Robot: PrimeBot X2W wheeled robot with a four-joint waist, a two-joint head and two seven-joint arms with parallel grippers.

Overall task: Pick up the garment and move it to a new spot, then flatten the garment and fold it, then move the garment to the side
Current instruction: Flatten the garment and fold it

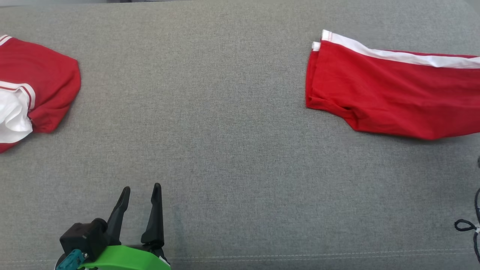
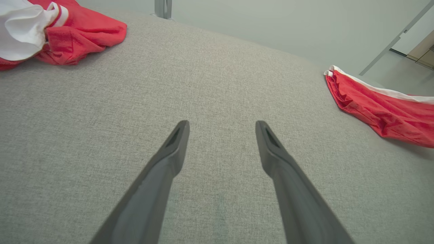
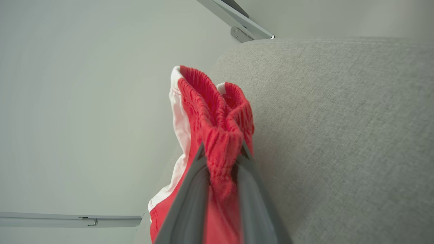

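The garment (image 1: 390,93) is red with a white side stripe and lies at the right of the grey cloth-covered table (image 1: 232,123), running out past the right edge of the head view. The left wrist view has it at the far right (image 2: 379,108). In the right wrist view my right gripper (image 3: 222,145) is shut on the garment's bunched elastic waistband (image 3: 210,101), at the table's edge. My left gripper (image 1: 141,187) is held open above the table near the front edge at lower left, with nothing between its fingers (image 2: 169,159), well away from the garment.
A second red and white garment (image 1: 37,82) lies crumpled at the table's left edge, also at the upper left of the left wrist view (image 2: 78,37). A black cable loop (image 1: 467,225) shows at the lower right. Metal frame bars (image 3: 237,23) stand beyond the table.
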